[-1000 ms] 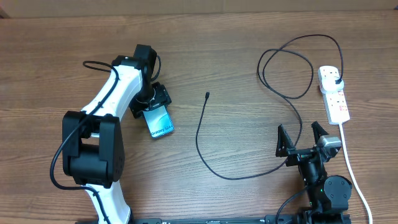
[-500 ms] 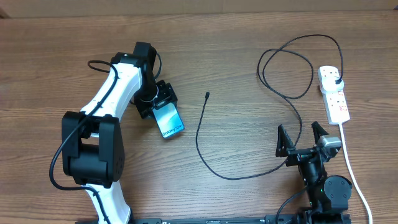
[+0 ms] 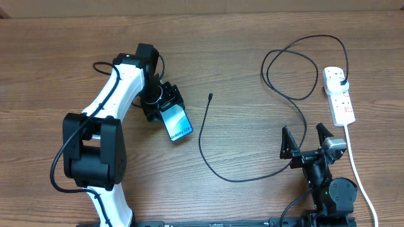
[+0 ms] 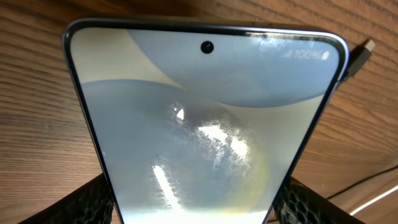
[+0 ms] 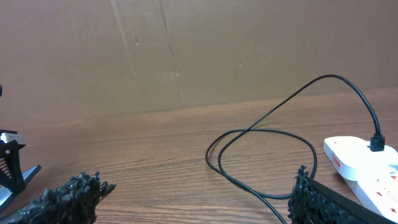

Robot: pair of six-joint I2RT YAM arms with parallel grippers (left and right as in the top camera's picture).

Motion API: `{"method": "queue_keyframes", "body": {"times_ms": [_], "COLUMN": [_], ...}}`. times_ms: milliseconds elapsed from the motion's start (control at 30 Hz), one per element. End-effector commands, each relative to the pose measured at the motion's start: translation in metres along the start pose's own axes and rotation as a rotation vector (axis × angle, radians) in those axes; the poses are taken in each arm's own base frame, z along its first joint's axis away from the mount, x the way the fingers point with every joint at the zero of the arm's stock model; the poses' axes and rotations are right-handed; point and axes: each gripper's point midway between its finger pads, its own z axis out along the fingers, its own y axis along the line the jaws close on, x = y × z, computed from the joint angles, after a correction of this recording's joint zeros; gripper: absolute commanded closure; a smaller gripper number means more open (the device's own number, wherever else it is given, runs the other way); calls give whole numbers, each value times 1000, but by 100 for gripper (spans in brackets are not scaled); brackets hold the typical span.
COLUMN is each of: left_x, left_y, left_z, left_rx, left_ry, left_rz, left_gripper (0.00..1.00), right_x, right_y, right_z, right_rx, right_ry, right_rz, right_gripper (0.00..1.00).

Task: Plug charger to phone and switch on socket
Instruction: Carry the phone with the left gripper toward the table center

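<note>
At the left of the desk (image 3: 252, 63), the left claw (image 3: 165, 107) grips the phone (image 3: 177, 124) by the sides of its upper half, screen up, near the charger (image 3: 201, 135) tip. Front right, the right claw (image 3: 308, 140) stands wide open and empty, the socket (image 3: 339, 96) beyond it holding the charger's plug.

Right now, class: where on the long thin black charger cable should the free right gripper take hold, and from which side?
Probably just behind the small black connector tip of the thin black charger cable. That end lies flat and clear on the wooden table, so the open right gripper could descend from above, jaws straddling the cable.
</note>
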Motion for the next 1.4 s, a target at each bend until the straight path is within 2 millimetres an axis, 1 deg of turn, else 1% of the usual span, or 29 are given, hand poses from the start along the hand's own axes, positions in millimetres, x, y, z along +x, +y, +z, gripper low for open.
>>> {"method": "queue_keyframes", "body": {"times_ms": [0,200,300,333,367,400,500,633,667,767,833,900,967,1133,1233,1367], "left_x": [2,11,16,18,18,18,20,21,20,20,20,20,22,28,31,31], "left_y": [-15,-8,-11,-11,-11,-11,-12,-12,-13,-13,-13,-15,-20,-35,-40,-41], "left_z": [-5,-5,-5,-6,-6,-6,-6,-6,-6,-6,-6,-6,-7,-10,-11,-11], "left_rx": [49,25,42,47,47,47,56,52,52,51,48,56,79,146,168,162], "left_ry": [12,47,74,83,83,85,96,98,98,98,100,107,124,185,216,224], "left_rz": [39,20,13,10,6,6,-6,-75,-92,-161,-224,-275,-318,-404,-456,-553], "left_gripper": [27,26,25,27,33,36,35,31,28,24,27,26,25,27,27,27], "right_x": [2,2,2,2,2,2,2,2,2,2,2,2,2,2,2,2], "right_y": [-2,-2,-2,-2,-2,-2,-2,-2,-2,-2,-2,-2,-2,-2,-2,-2], "right_z": [0,0,0,0,0,0,0,0,0,0,0,0,0,0,0,0], "right_rx": [4,4,4,4,4,4,4,4,4,4,4,4,4,4,4,4], "right_ry": [-5,-5,-5,-5,-5,-5,-5,-5,-5,-5,-5,-5,-5,-5,-5,-5], "right_rz": [-2,-2,-1,-2,-2,-2,-2,-2,-2,-2,-1,-1,-2,-1,-2,-2], "right_gripper": [0,0,0,0,0,0,0,0,0,0,0,0,0,0,0,0]}}
